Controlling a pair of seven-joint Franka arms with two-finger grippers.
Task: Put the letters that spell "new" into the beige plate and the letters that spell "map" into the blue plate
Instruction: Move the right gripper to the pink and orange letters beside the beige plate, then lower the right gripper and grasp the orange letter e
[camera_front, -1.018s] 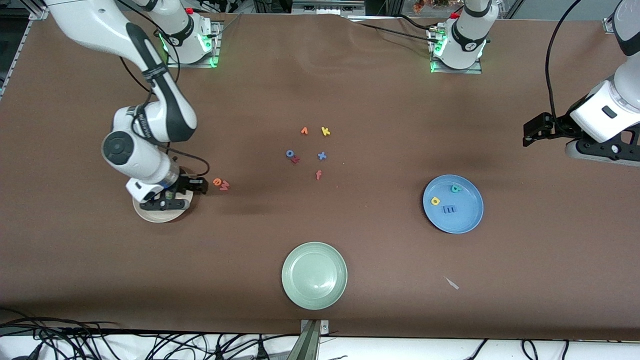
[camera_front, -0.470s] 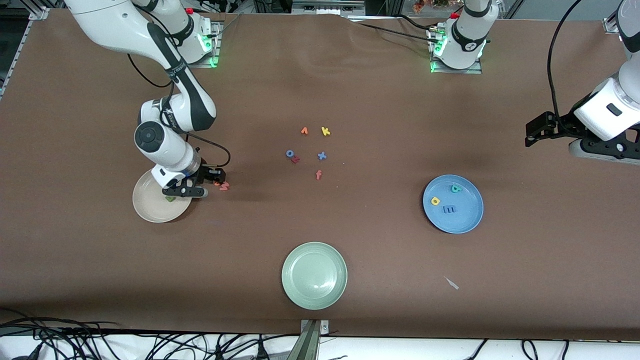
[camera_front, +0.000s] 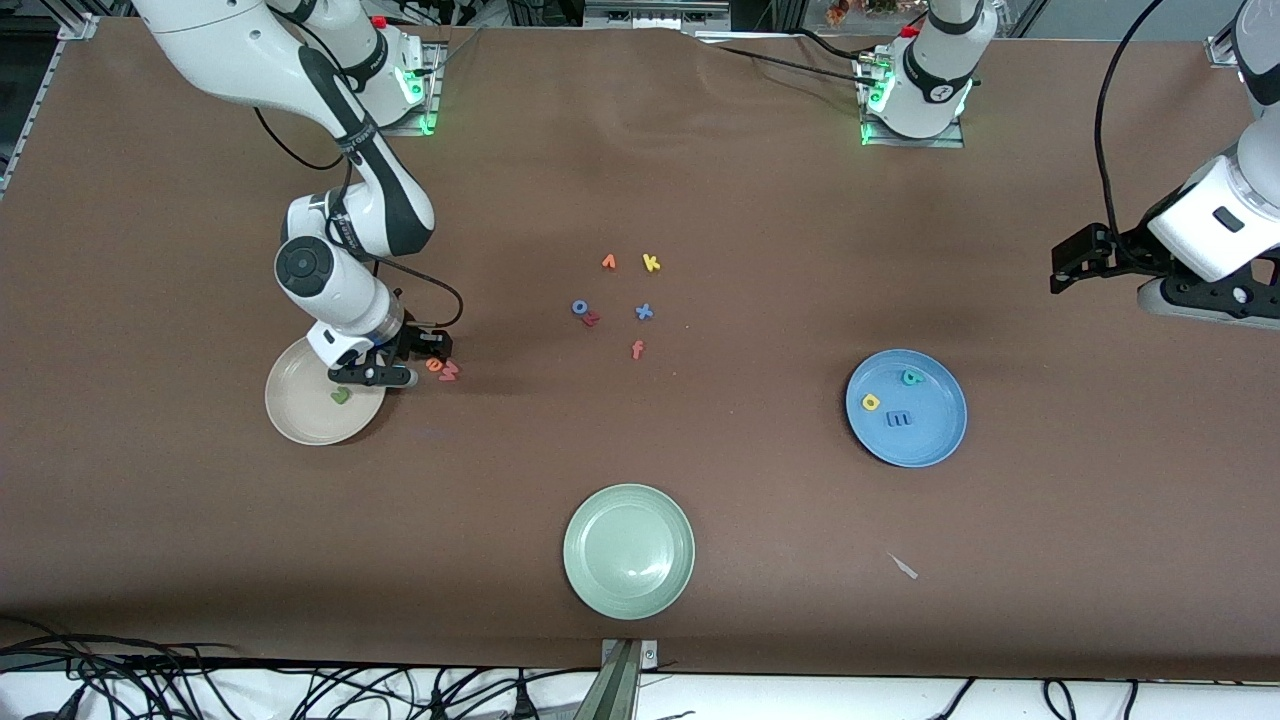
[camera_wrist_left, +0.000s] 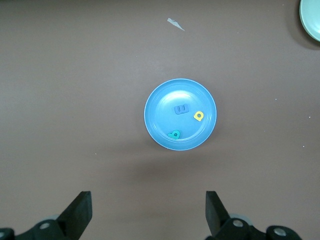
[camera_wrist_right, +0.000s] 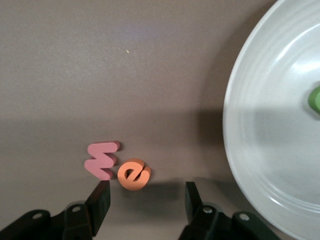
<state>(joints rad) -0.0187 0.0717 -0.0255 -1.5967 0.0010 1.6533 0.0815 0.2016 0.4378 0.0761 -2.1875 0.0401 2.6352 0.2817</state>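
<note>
On a matte brown table, the round cream-beige plate (camera_front: 318, 405) is sitting toward the right arm's end, smooth and shallow, with the green n (camera_front: 341, 396) lying in it near its middle. The right gripper (camera_front: 396, 362) is hanging low over the table at about two o'clock from that plate, its black fingers (camera_wrist_right: 98, 202) standing apart and holding nothing. Just beside it, the orange e (camera_front: 434, 364) and the red w (camera_front: 449, 371) are lying flat and touching each other, soft chunky foam shapes. Mid-table, loose foam letters are lying scattered: an orange v (camera_front: 608, 262), a yellow k (camera_front: 651, 263), a blue o (camera_front: 579, 307) touching a red z (camera_front: 591, 319), a blue x (camera_front: 644, 312) and a red f (camera_front: 637, 349). A pale green plate (camera_front: 628, 551) is sitting nearest the camera. The sky-blue plate (camera_front: 906, 407) is sitting toward the left arm's end, holding the teal p (camera_front: 911, 377) at twelve o'clock, the yellow a (camera_front: 871, 402) at nine and the blue m (camera_front: 900, 419) near centre. The left gripper (camera_wrist_left: 147, 212) is waiting with fingers spread wide, empty, high over the table. No brand writing can be read.
</note>
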